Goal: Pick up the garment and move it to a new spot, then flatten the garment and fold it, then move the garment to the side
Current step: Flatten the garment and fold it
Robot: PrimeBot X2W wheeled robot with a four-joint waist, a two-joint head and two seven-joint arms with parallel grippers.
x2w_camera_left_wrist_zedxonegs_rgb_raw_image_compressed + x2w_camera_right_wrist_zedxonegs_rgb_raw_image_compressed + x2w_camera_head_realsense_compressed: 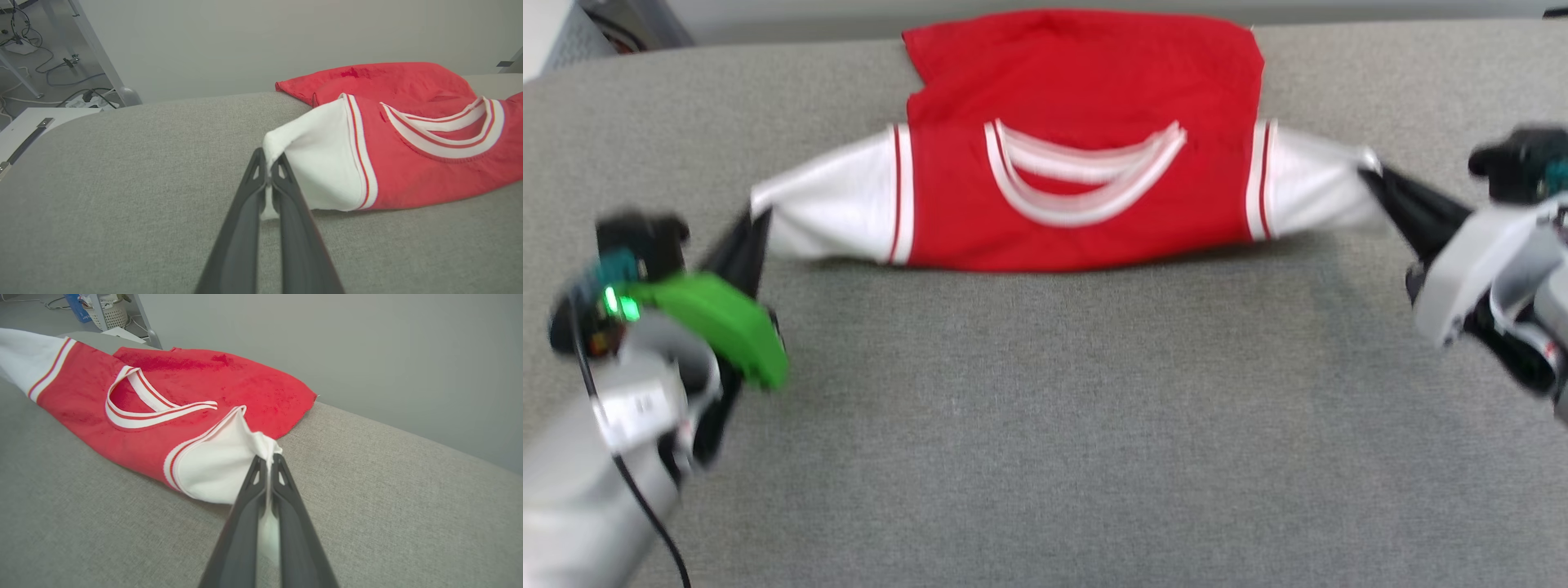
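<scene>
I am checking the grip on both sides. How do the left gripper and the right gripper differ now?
The left gripper holds the shirt's left sleeve; the right gripper holds its right sleeve. A green cover sits behind the left one; a grey casing behind the right one. Both are shut on white cloth.

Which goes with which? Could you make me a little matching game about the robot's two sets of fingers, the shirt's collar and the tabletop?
Things:
1. left fingers
2. right fingers
3. collar trim
4. tabletop

Descriptions:
A. grey fabric
B. shut on the garment, at its end on the robot's right
C. red-and-white stripes
D. shut on the garment, at its end on the robot's left

Pairs: 1-D, 2-B, 3-C, 4-A
</scene>
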